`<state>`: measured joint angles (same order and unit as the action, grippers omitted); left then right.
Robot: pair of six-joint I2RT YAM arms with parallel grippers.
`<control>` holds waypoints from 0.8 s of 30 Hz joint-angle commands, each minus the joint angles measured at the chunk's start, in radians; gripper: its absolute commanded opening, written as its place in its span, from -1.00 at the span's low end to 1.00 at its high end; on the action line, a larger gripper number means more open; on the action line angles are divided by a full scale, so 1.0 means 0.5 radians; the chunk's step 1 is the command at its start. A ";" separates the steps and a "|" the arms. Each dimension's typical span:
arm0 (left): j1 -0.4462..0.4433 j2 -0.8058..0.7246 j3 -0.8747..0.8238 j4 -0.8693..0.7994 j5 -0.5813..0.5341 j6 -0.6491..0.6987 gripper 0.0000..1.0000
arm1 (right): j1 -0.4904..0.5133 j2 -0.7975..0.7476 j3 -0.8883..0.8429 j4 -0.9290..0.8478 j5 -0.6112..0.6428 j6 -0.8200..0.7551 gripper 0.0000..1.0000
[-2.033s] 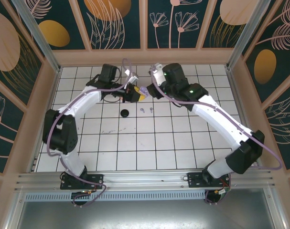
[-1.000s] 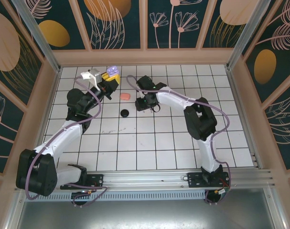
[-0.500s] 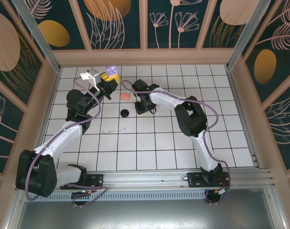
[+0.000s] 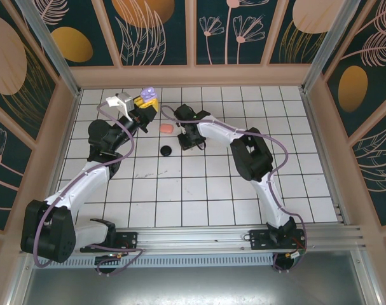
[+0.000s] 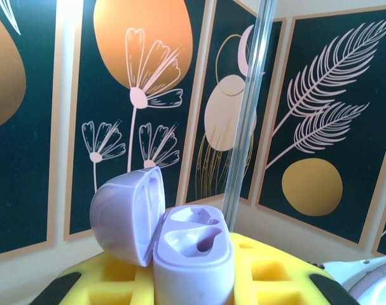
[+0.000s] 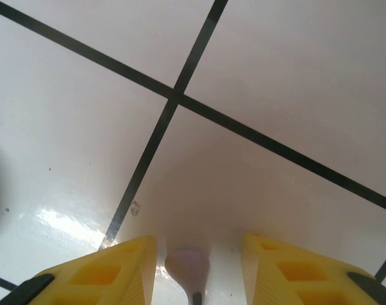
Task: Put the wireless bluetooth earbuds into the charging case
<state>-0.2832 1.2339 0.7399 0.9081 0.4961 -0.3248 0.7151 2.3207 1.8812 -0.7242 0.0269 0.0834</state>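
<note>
Lavender plastic is what both arms are working with. The left hand (image 4: 145, 101) is clamped narrow on the lavender charging case (image 5: 194, 254) and holds it up above the far edge of the desk (image 4: 243, 190), left of the middle. The case's lid (image 5: 126, 216) is swung open to one side and both moulded wells are bare. The right hand (image 6: 199, 249) is down at the desk surface, about the middle, just beside a salmon case (image 4: 167, 128) and a black case (image 4: 166, 150). Its yellow fingers (image 6: 110, 273) stand partly apart on either side of one lavender earbud (image 6: 187, 262). The earbud lies flat on the white tile, with a gap visible on each side, so nothing is gripped yet. The step in hand looks like the pick. To do it well, the hand should stay low, with the pads almost brushing the tile, and the earbud should sit centred so both pads meet it together. A one-sided touch would likely flick so small and smooth a piece away. The squeeze should be gentle and land on the rounded body rather than the thin stem, and the lift should go straight up. For the insertion, the case is best held level with its lid clear, and the stem should go first into the matching well.
</note>
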 commanded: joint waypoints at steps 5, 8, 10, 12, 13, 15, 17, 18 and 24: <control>-0.003 -0.020 -0.016 0.104 0.031 -0.029 -1.00 | -0.004 0.038 0.040 -0.082 0.015 -0.041 -0.25; -0.004 -0.018 -0.016 0.104 0.034 -0.028 -1.00 | -0.004 0.014 -0.001 -0.071 0.011 -0.041 -0.32; -0.003 -0.016 -0.013 0.104 0.032 -0.028 -1.00 | -0.004 -0.002 -0.030 -0.066 0.003 -0.041 -0.36; -0.002 -0.011 -0.010 0.104 0.036 -0.029 -1.00 | -0.004 -0.019 -0.054 -0.058 -0.006 -0.041 -0.36; -0.004 -0.012 -0.010 0.103 0.036 -0.033 -1.00 | -0.004 -0.032 -0.069 -0.054 -0.010 -0.038 -0.36; -0.004 -0.007 -0.007 0.107 0.037 -0.032 -1.00 | -0.004 -0.059 -0.103 -0.037 -0.014 -0.037 -0.36; -0.003 -0.006 -0.006 0.107 0.039 -0.037 -1.00 | -0.004 -0.076 -0.129 -0.027 -0.016 -0.035 -0.36; -0.003 -0.004 -0.007 0.107 0.038 -0.036 -1.00 | -0.002 -0.084 -0.140 -0.024 -0.016 -0.033 -0.36; -0.004 0.004 -0.007 0.120 0.041 -0.051 -1.00 | 0.003 -0.095 -0.178 -0.006 -0.017 -0.025 -0.36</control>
<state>-0.2832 1.2343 0.7376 0.9165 0.4965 -0.3286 0.7143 2.2997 1.8275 -0.6720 0.0257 0.0769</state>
